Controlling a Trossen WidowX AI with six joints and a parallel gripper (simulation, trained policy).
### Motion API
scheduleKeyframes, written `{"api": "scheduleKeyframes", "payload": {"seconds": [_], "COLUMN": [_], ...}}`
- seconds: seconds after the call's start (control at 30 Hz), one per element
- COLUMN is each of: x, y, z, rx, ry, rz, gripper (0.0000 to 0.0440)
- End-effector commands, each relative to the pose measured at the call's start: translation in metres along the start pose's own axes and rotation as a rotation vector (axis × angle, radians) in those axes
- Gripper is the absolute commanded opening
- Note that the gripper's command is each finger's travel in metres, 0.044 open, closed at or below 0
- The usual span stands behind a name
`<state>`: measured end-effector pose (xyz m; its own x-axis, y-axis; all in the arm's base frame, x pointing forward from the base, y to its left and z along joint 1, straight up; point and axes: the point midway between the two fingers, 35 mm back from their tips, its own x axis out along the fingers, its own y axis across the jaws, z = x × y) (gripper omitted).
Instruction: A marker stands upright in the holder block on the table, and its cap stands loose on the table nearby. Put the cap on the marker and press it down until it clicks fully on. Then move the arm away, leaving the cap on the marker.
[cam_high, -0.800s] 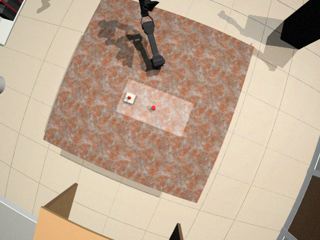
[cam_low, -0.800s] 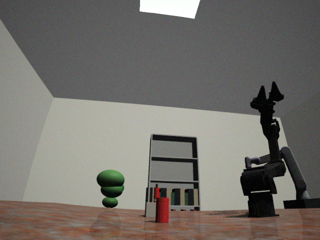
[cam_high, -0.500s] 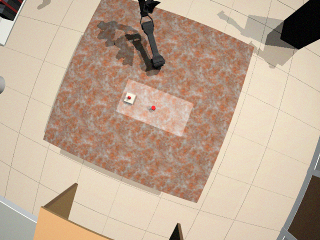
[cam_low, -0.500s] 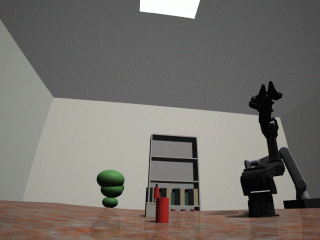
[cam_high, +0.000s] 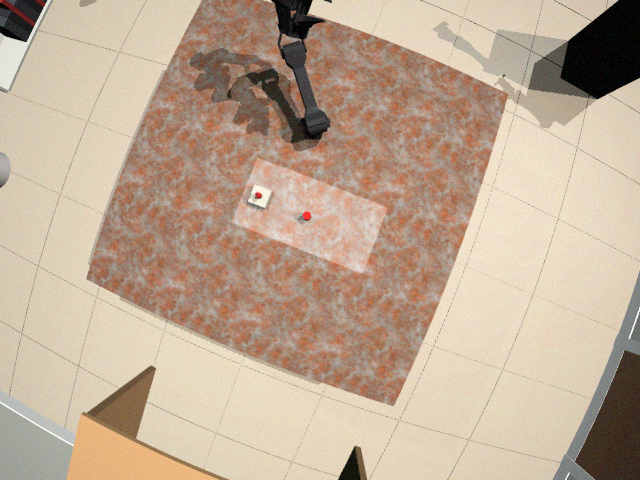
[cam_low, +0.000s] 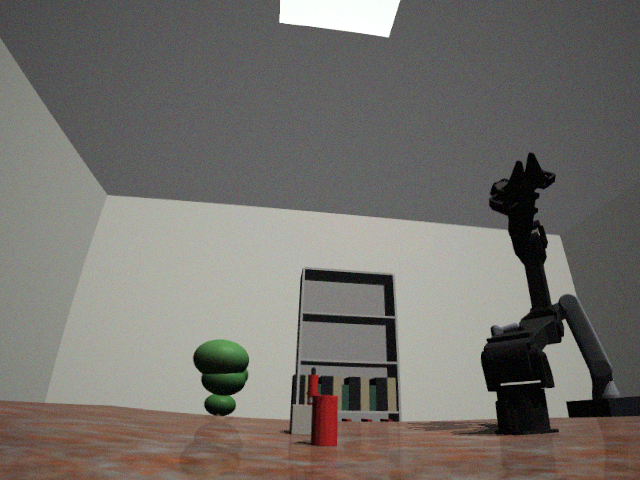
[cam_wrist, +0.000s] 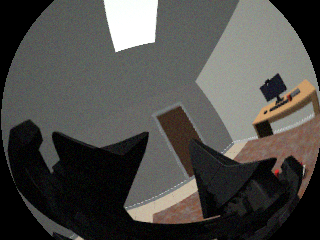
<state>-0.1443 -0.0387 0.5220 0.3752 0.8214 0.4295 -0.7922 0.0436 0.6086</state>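
Observation:
The marker (cam_high: 259, 196) (cam_low: 313, 384), red with a dark tip on top, stands upright in the white holder block (cam_high: 265, 200) (cam_low: 301, 419). The red cap (cam_high: 306, 215) (cam_low: 324, 421) stands upright on the table, apart from the block. My gripper (cam_low: 525, 159) (cam_wrist: 169, 139) is partly open and empty, raised high above the arm's base with its fingers pointing up, far from the cap and marker. In the wrist view a gap shows between the two dark fingers; small red spots show at the far right, partly hidden by the gripper.
The table (cam_high: 258, 294) has a mottled red-grey top with a paler rectangular patch (cam_high: 341, 232) under the cap and block. Beyond the table in the exterior view are a bookshelf (cam_low: 348, 363), green rounded shapes (cam_low: 221, 356) and a grey arm-like shape (cam_low: 585, 335).

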Motion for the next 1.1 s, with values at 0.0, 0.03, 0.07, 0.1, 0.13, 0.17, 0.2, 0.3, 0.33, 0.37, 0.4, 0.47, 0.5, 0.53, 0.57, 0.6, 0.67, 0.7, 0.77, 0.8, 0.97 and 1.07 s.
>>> {"api": "scheduleKeyframes", "payload": {"seconds": [0.0, 0.03, 0.07, 0.1, 0.13, 0.17, 0.2, 0.3, 0.33, 0.37, 0.4, 0.47, 0.5, 0.53, 0.57, 0.6, 0.67, 0.7, 0.77, 0.8, 0.97, 1.07], "x": [0.014, 0.016, 0.018, 0.020, 0.022, 0.025, 0.027, 0.033, 0.035, 0.038, 0.040, 0.044, 0.046, 0.048, 0.051, 0.053, 0.057, 0.059, 0.064, 0.066, 0.077, 0.084], "y": [-0.013, -0.015, -0.017, -0.019, -0.022, -0.024, -0.026, -0.033, -0.035, -0.038, -0.040, -0.044, -0.047, -0.049, -0.051, -0.054, -0.058, -0.061, -0.065, -0.068, -0.079, -0.086], "z": [0.001, 0.001, 0.001, 0.001, 0.001, 0.001, 0.001, 0.000, 0.000, 0.000, 0.000, -0.001, -0.001, -0.001, -0.002, -0.002, -0.003, -0.003, -0.004, -0.004, -0.007, -0.008], "rx": [0.021, 0.026, 0.031, 0.035, 0.040, 0.045, 0.049, 0.064, 0.069, 0.074, 0.079, 0.089, 0.094, 0.099, 0.104, 0.109, 0.119, 0.124, 0.134, 0.139, 0.165, 0.180], "ry": [0.033, 0.040, 0.047, 0.054, 0.061, 0.067, 0.074, 0.095, 0.102, 0.109, 0.116, 0.131, 0.138, 0.145, 0.152, 0.160, 0.174, 0.181, 0.196, 0.203, 0.240, 0.262], "rz": [-0.047, -0.055, -0.062, -0.070, -0.078, -0.085, -0.093, -0.117, -0.124, -0.132, -0.140, -0.156, -0.164, -0.172, -0.180, -0.188, -0.204, -0.212, -0.228, -0.236, -0.277, -0.302], "gripper": [0.0233, 0.0236, 0.0238, 0.0240, 0.0243, 0.0245, 0.0247, 0.0254, 0.0256, 0.0258, 0.0261, 0.0265, 0.0267, 0.0269, 0.0271, 0.0273, 0.0277, 0.0279, 0.0283, 0.0285, 0.0294, 0.0299]}}
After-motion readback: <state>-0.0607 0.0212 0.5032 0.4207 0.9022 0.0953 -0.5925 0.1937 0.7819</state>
